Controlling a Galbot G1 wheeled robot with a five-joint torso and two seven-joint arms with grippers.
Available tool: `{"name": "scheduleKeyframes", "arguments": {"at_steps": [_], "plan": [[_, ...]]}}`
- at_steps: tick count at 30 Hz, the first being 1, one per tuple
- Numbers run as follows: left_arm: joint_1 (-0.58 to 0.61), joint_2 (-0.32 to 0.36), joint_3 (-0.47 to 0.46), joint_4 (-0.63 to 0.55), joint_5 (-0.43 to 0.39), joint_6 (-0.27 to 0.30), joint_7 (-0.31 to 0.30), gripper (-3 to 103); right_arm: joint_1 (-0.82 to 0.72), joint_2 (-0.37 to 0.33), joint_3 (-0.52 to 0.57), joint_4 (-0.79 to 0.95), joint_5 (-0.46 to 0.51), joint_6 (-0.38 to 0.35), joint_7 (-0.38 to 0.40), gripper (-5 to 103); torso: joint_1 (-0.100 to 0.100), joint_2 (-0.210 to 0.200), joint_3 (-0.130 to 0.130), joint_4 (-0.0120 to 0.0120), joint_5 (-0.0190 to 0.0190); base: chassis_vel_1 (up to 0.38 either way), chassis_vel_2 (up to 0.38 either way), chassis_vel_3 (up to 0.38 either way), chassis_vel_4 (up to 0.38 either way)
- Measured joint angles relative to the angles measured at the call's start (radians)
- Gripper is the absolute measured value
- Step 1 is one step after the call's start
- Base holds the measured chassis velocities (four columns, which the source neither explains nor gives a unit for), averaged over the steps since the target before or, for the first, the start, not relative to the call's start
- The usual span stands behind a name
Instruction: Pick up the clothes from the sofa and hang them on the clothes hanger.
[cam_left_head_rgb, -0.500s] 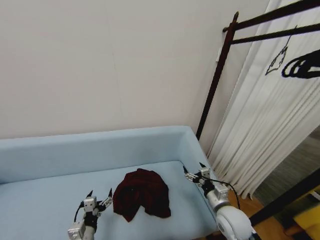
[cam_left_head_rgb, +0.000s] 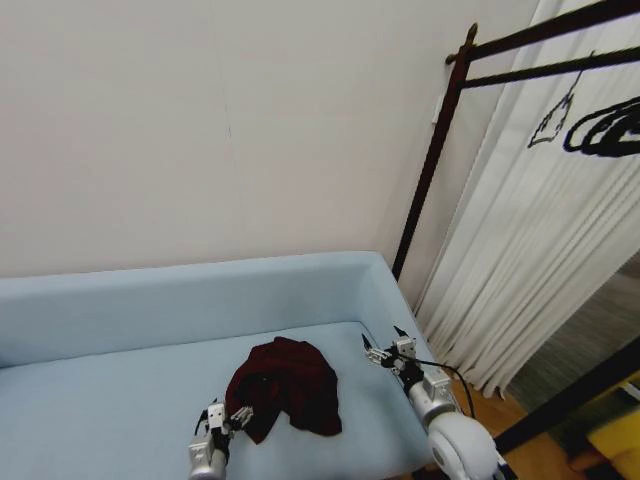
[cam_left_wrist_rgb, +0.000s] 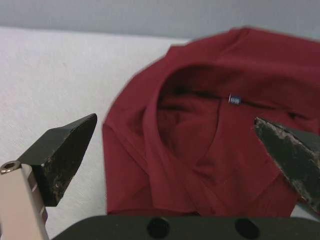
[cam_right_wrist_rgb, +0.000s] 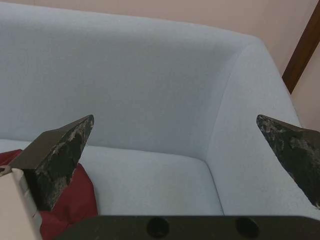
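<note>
Since 0.5 s ago the left gripper has slid right across the seat. It now sits at the near-left edge of the shirt, where before it stood apart from it. The right gripper has barely moved. The shirt has not shifted: it is a dark red heap on the sofa seat, toward the right end, with the collar opening up.

Both grippers are spread wide and hold nothing. In the left wrist view the 2 fingers straddle the collar area, with cloth lying between and beyond them. I judge this is lined up to bite a fold near the neck, so the shirt would hang straight once lifted. Whether the tips touch the cloth I cannot tell. The right gripper hovers over bare cushion between the shirt and the armrest, facing the backrest corner. It looks to be waiting, or placed to take the shirt's other side.

Bare seat lies to the left of the shirt. The seat's front edge is near the left gripper, and the backrest rises behind the heap. The armrest is close beside the right gripper, leaving little sideways room there. The rack stands beyond that armrest, and its rail runs high at the upper right. Black hangers hang from it in front of the curtain. Carrying the shirt there would mean going up and over the armrest.
</note>
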Motion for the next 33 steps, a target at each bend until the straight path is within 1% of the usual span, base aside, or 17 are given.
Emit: {"name": "scheduleKeyframes", "arguments": {"at_steps": [3,7,8,9,11,12,16,18,21,22,24,25,27,28,30,31,33], "plan": [[-0.026,-0.017,0.012,0.035,-0.003,0.012,-0.032,100,0.004,-0.001,-0.012,-0.007,-0.002,0.002,0.003,100,0.000,0.000,0.000,0.0001,0.0000,0.000,0.000,0.000,0.000],[-0.029,-0.026,0.013,0.044,-0.002,0.018,-0.047,101,0.010,-0.003,-0.021,-0.014,-0.002,0.002,0.007,100,0.000,0.000,0.000,0.0002,0.0001,0.000,0.000,0.000,0.000],[-0.028,-0.029,0.012,0.046,-0.002,0.020,-0.050,98,0.014,-0.004,-0.024,-0.019,-0.002,0.002,0.008,100,0.000,0.000,0.000,0.0002,0.0001,0.000,0.000,0.000,0.000],[-0.028,-0.029,0.012,0.046,-0.002,0.020,-0.050,98,0.014,-0.004,-0.024,-0.019,-0.002,0.002,0.008,100,0.000,0.000,0.000,0.0002,0.0001,0.000,0.000,0.000,0.000],[-0.026,-0.035,0.009,0.051,0.000,0.022,-0.054,89,0.023,-0.006,-0.034,-0.029,-0.002,0.002,0.010,100,0.000,0.000,0.000,0.0002,0.0001,0.000,0.000,0.000,0.000],[-0.026,-0.035,0.009,0.051,0.000,0.022,-0.054,89,0.023,-0.006,-0.034,-0.029,-0.002,0.002,0.010,100,0.000,0.000,0.000,0.0002,0.0001,0.000,0.000,0.000,0.000],[-0.025,-0.037,0.003,0.065,0.013,0.023,-0.059,68,0.043,-0.006,-0.065,-0.046,-0.003,0.002,0.016,100,0.000,0.000,0.000,0.0002,0.0001,0.000,0.000,0.000,0.000],[-0.025,-0.037,0.002,0.068,0.014,0.023,-0.059,68,0.048,-0.006,-0.074,-0.049,-0.003,0.002,0.018,100,0.000,0.000,0.000,0.0002,0.0001,0.000,0.000,0.000,0.000],[-0.030,-0.037,0.000,0.081,0.014,0.024,-0.060,52,0.064,-0.005,-0.097,-0.057,-0.004,0.002,0.026,100,0.000,0.000,0.000,0.0002,0.0001,0.000,0.000,0.000,0.000],[-0.030,-0.037,0.000,0.081,0.014,0.024,-0.060,52,0.064,-0.005,-0.097,-0.057,-0.004,0.002,0.026,100,0.000,0.000,0.000,0.0002,0.0001,0.000,0.000,0.000,0.000],[-0.033,-0.037,0.001,0.089,0.014,0.024,-0.062,41,0.071,-0.007,-0.104,-0.060,-0.004,0.002,0.028,100,0.000,0.000,0.000,0.0002,0.0001,0.000,0.000,0.000,0.000],[-0.034,-0.038,0.002,0.090,0.014,0.024,-0.063,41,0.073,-0.008,-0.107,-0.061,-0.004,0.002,0.030,100,0.000,0.000,0.000,0.0002,0.0000,0.000,0.000,0.000,0.000],[-0.035,-0.040,0.005,0.090,0.015,0.027,-0.063,30,0.075,-0.011,-0.108,-0.062,-0.004,0.002,0.031,100,0.000,0.000,0.000,0.0002,0.0001,0.000,0.000,0.000,0.000],[-0.035,-0.040,0.005,0.090,0.015,0.027,-0.063,30,0.075,-0.011,-0.108,-0.062,-0.004,0.002,0.031,100,0.000,0.000,0.000,0.0002,0.0001,0.000,0.000,0.000,0.000],[-0.036,-0.042,0.009,0.090,0.015,0.032,-0.064,19,0.075,-0.012,-0.108,-0.062,-0.004,0.001,0.031,100,0.000,0.000,0.000,0.0002,0.0000,0.000,0.000,0.000,0.000],[-0.037,-0.043,0.011,0.091,0.015,0.033,-0.065,19,0.075,-0.012,-0.108,-0.062,-0.004,0.001,0.031,100,0.000,0.000,0.000,0.0001,0.0000,0.000,0.000,0.000,0.000],[-0.037,-0.044,0.015,0.096,0.016,0.034,-0.067,9,0.073,-0.012,-0.108,-0.061,-0.004,0.000,0.032,100,0.000,0.000,0.000,0.0002,0.0001,0.000,0.000,0.000,0.000]]}}
